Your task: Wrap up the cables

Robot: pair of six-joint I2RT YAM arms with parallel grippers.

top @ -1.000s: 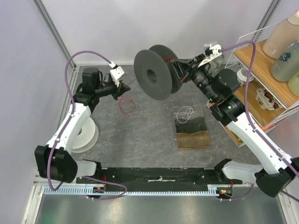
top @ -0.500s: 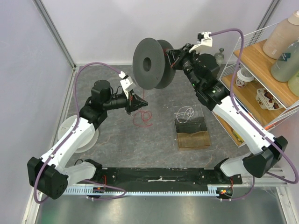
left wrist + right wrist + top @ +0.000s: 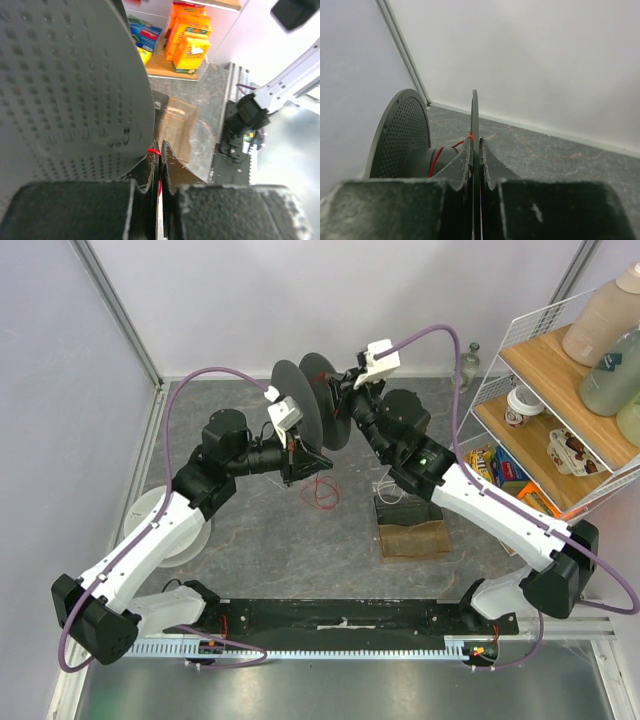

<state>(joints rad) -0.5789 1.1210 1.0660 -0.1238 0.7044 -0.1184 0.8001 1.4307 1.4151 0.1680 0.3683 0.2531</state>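
A dark grey spool [image 3: 298, 400] is held in the air at the back centre. My right gripper [image 3: 342, 408] is shut on the rim of one of its flanges [image 3: 475, 115]. A turn of the thin red wire lies on the hub [image 3: 435, 160]. My left gripper [image 3: 316, 464] sits just below and in front of the spool, shut on the red wire [image 3: 153, 151]. The perforated flange [image 3: 75, 85] fills the left of the left wrist view. A loose curly length of the wire [image 3: 322, 492] hangs from the left gripper toward the table.
A white round plate [image 3: 188, 532] lies at the left under the left arm. A brown block [image 3: 413, 537] with a clear box holding a white cable [image 3: 398, 483] sits right of centre. A wire shelf [image 3: 560, 390] with bottles and snacks stands at the right.
The right arm has swung the spool left and lower, toward the centre. The left gripper has moved right with the red wire, ending up under the spool.
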